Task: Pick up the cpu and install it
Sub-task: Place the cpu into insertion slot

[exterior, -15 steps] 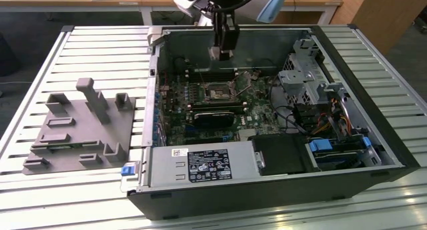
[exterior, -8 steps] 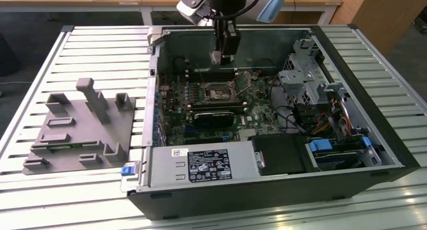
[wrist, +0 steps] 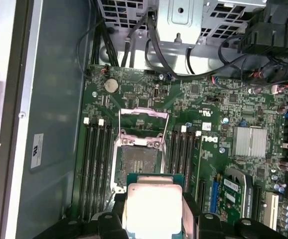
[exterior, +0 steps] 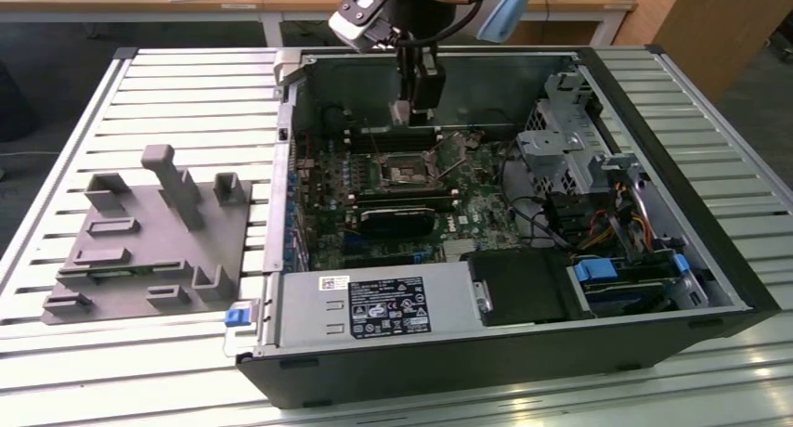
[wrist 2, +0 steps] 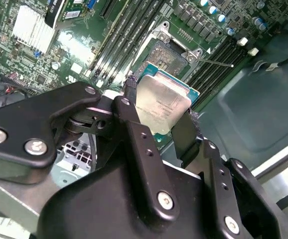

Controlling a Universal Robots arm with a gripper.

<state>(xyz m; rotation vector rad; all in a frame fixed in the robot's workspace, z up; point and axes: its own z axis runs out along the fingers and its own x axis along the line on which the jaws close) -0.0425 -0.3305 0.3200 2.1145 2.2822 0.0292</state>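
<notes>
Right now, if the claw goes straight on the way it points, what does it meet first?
Most likely the open socket: the claw, shut on the cpu, points down at the motherboard roughly over it. Depth is unclear, so it could land slightly off.

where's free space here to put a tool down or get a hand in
Free: the table slats behind the grey tray and the strip in front of the case. Inside it is crowded with motherboard and cables; the gripper holds the cpu.
</notes>
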